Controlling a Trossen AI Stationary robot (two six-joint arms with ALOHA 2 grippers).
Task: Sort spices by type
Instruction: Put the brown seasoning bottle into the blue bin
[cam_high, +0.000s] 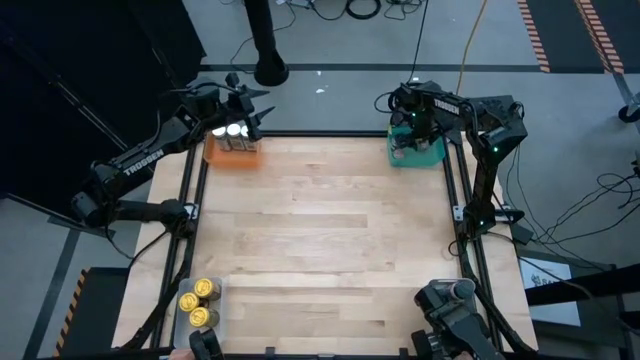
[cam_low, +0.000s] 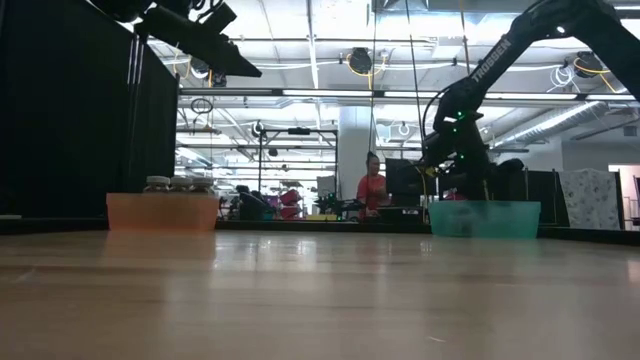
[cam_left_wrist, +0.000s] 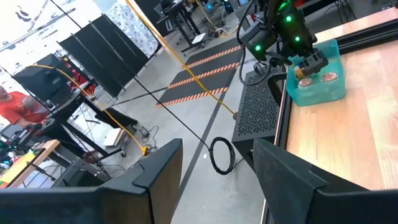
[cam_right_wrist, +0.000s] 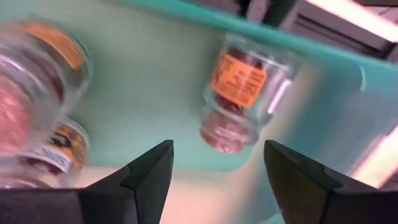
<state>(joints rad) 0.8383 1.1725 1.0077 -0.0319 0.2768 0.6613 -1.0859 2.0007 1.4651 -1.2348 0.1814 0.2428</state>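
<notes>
My right gripper (cam_right_wrist: 214, 177) hangs just above the shallow teal plastic tray (cam_high: 430, 155) at the upper right of the overhead picture, right by the table's far right corner; its two dark fingers (cam_right_wrist: 146, 177) stand apart with nothing between them, so it is open and empty. Looking past those fingers I see a small clear glass spice jar with an orange label (cam_right_wrist: 239, 93) lying on the tray floor near the middle top of my wrist picture, and two more labelled glass jars (cam_right_wrist: 37, 99) at the left edge, blurred. My left gripper (cam_left_wrist: 214, 180) is raised above the translucent orange plastic tray (cam_high: 233, 155) at the upper left of the overhead picture; its fingers (cam_left_wrist: 283, 174) are likewise spread, holding nothing, and through the gap only floor and a coiled cable show. That orange tray holds a few small pale-topped jars (cam_high: 233, 131), seen in the low view as short jars (cam_low: 170, 184) poking above its rim at left. At the lower left of the overhead picture, three gold-lidded round jars (cam_high: 199, 303) sit together in a clear rectangular tray (cam_high: 180, 318). The pale wooden tabletop (cam_high: 330, 240) spreads between the trays. In the low view a person in a red top (cam_low: 372, 187) stands far off in the room behind.
</notes>
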